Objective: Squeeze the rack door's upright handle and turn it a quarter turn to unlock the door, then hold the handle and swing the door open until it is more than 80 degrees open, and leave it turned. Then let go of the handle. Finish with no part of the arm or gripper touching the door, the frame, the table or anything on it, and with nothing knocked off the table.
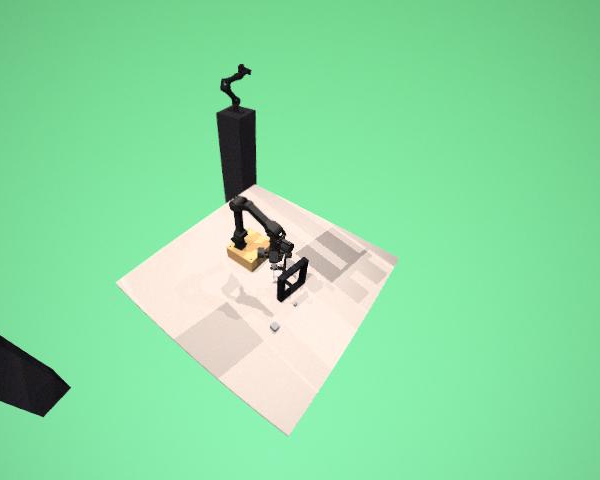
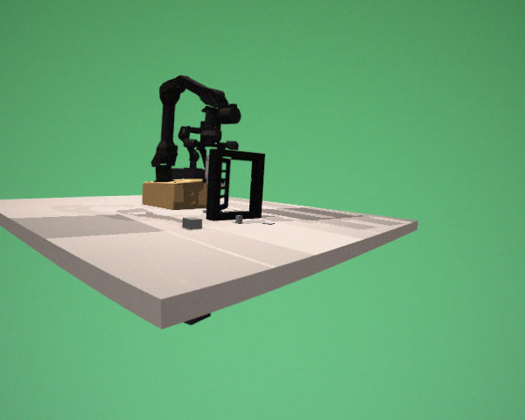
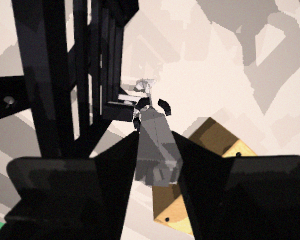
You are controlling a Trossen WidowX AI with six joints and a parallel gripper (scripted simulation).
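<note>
The black rack frame [image 1: 280,290] [image 2: 256,185] stands upright on the table [image 1: 228,335] [image 2: 140,271]. The black barred door [image 2: 227,185] [image 3: 85,65] is swung out of the frame toward the arm's side. It shows narrow in the exterior view, and its exact angle cannot be told. The grey upright handle [image 3: 157,135] stands beside the door in the wrist view. My gripper [image 3: 153,135] points down and is shut on the handle, with one finger on each side. In the exterior view the fingertips are hidden behind the frame's left post. How far the handle is turned is unclear.
A wooden block [image 1: 241,258] [image 2: 158,194] [image 3: 210,137] is under the arm's base. A grey box [image 1: 274,326] [image 2: 192,223], a small grey piece [image 1: 295,303] [image 2: 239,219] and a flat piece [image 2: 268,223] lie on the frame's far side from the arm.
</note>
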